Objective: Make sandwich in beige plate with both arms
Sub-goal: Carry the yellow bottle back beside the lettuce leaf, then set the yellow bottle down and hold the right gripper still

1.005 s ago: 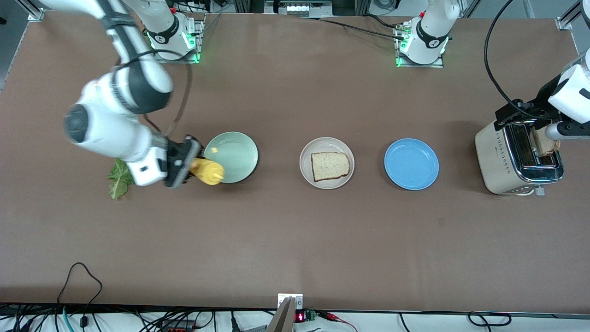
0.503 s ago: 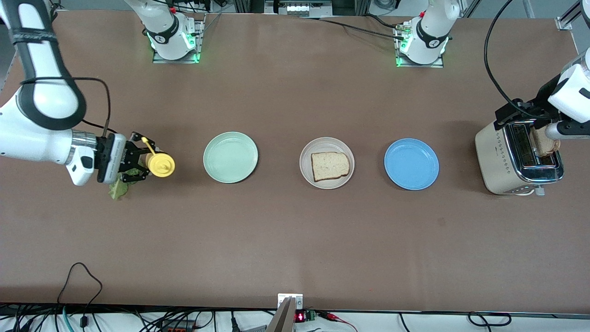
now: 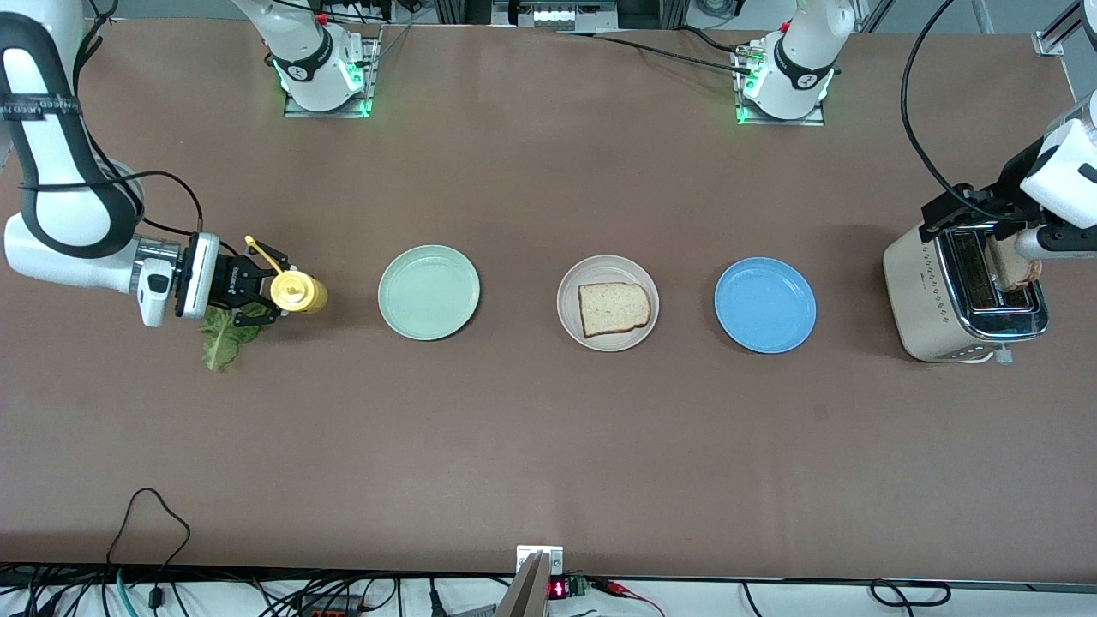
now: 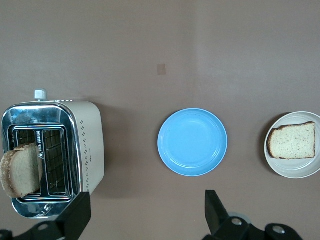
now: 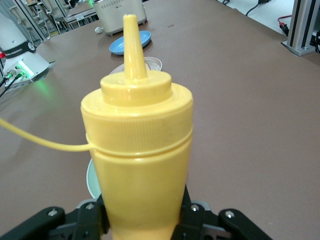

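Right claw point(image 3: 257, 287) clamped on yellow mustard bottle point(image 3: 298, 294), beside lettuce point(image 3: 221, 338). Left claw point(image 4: 145, 215) spread above toaster point(image 3: 964, 296). Beige plate point(image 3: 572, 320) holds one slice point(image 3: 613, 308); lettuce likely next.

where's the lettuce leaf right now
The lettuce leaf lies on the table toward the right arm's end, partly under the right gripper holding the mustard bottle.

A round beige plate point(image 3: 608, 302) sits mid-bench, holding one speckled, brown-crusted bread slice point(image 3: 613, 308) lying flat. A second bread slice point(image 3: 1017, 266) stands upright in a toaster slot point(image 4: 26, 169) at the left arm's end. A ruffled green lettuce leaf point(image 3: 223, 338) lies on the bench at the right arm's end.
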Available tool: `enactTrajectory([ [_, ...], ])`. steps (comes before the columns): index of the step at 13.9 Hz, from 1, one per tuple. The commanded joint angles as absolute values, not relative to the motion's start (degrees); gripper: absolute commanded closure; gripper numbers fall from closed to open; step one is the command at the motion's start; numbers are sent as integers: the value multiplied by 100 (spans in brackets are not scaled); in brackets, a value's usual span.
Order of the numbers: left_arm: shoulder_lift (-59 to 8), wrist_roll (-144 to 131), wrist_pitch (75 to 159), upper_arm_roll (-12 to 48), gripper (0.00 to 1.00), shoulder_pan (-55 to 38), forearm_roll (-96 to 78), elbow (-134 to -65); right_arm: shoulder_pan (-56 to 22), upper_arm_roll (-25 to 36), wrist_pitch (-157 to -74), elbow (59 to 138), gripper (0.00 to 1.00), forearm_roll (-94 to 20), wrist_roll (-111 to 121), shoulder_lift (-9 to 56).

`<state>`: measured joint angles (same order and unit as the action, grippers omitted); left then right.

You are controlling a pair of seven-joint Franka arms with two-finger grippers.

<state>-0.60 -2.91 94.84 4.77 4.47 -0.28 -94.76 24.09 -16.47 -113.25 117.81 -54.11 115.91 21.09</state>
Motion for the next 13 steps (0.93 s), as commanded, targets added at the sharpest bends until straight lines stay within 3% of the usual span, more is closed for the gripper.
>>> enactTrajectory([
  [1, 88, -229, 9492, 554, 0, 527, 53, -9615, 2601, -1547, -11241, 11935, 91, -5651, 12521, 2266],
  [6, 70, -229, 9501, 554, 0, 519, 53, -9606, 2786, -1538, -10986, 11936, 91, -6169, 13463, 2899],
  [13, 0, -220, 9633, 545, 0, 598, 62, -9606, 2830, -1538, -11021, 11909, 90, -6328, 13966, 3278],
])
